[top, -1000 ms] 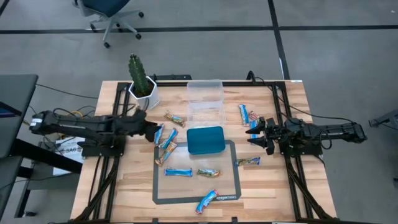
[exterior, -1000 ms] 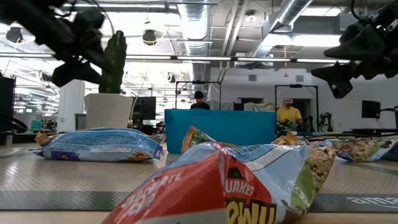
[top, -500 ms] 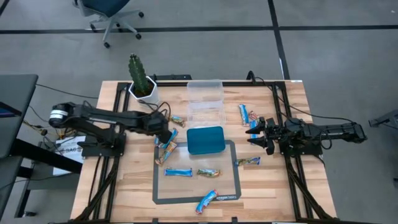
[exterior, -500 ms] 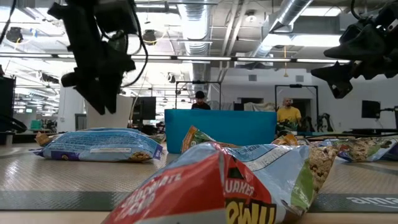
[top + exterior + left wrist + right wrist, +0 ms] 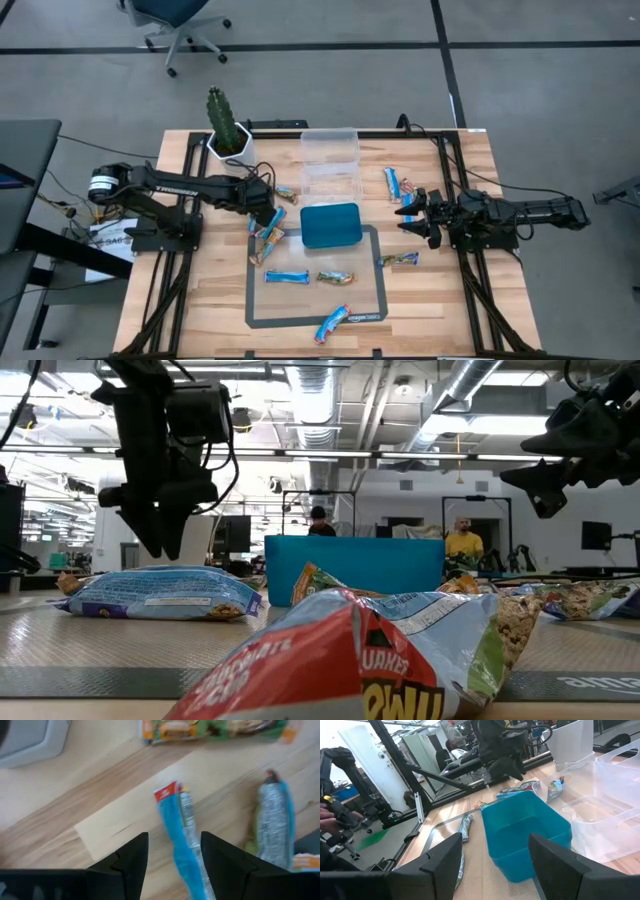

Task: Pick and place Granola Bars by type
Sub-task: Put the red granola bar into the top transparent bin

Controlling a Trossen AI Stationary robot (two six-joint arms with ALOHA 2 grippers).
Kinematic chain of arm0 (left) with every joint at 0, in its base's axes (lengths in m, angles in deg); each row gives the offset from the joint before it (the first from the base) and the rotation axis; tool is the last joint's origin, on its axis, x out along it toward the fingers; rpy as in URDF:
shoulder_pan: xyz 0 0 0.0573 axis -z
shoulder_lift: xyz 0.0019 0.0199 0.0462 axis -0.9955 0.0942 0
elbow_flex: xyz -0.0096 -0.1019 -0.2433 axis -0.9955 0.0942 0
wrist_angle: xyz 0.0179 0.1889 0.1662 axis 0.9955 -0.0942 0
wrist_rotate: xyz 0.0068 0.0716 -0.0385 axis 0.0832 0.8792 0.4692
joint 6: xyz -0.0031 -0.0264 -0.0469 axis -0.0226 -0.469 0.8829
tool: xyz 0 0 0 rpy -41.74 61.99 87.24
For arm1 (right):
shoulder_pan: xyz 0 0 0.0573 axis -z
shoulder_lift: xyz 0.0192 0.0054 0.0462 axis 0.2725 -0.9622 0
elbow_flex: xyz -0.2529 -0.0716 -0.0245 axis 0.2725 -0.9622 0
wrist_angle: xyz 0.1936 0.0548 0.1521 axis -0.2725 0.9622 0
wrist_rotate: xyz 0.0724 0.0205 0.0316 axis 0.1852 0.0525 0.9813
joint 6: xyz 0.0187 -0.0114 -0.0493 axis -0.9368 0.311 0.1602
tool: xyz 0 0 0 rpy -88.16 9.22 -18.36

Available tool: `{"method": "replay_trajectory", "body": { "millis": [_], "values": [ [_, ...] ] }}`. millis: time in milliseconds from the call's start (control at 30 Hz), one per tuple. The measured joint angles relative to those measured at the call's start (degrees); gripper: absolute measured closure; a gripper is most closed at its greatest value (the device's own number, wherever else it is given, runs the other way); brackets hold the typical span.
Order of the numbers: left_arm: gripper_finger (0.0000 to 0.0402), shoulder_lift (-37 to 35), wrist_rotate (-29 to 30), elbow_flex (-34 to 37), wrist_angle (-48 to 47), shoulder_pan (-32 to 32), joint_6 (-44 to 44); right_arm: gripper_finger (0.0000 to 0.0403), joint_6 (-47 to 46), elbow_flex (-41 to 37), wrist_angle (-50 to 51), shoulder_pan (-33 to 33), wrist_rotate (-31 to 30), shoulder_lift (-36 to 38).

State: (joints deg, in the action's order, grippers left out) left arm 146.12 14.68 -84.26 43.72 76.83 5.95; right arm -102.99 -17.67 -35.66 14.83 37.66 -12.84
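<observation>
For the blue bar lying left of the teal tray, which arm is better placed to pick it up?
The left. Its gripper hangs open right above that blue bar, which lies between its fingers; the right gripper waits across the teal tray.

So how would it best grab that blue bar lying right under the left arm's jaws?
Probably from straight above, across its narrow middle. The blue bar lies flat on the wooden table, long and thin, and the open left gripper already straddles it, one finger on each long side.

Two black jointed arms (image 5: 180,190), black cables.
</observation>
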Motion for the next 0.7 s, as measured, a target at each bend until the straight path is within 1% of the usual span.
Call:
{"method": "replay_trajectory", "body": {
  "millis": [200, 467, 567, 700],
  "values": [
    [0.0199, 3.37, -3.69, 0.14, 0.98, -0.03, -0.99, 0.0182, 0.00, 0.00, 0.00, 0.01, -0.02, -0.02],
    [0.0150, 7.93, -5.13, 0.11, 4.47, -0.05, -1.00, 0.0182, 0.00, -0.01, -0.02, 0.01, -0.02, -0.01],
    [0.0143, 10.13, -5.32, 0.13, 4.80, -0.05, -1.00, 0.0182, 0.00, -0.01, 0.00, -0.01, -0.02, 0.00],
    [0.0149, 11.28, -5.39, -0.05, 5.61, -0.03, -1.03, 0.0182, 0.00, 0.01, 0.04, 0.00, -0.04, -0.02]
  ]
}}
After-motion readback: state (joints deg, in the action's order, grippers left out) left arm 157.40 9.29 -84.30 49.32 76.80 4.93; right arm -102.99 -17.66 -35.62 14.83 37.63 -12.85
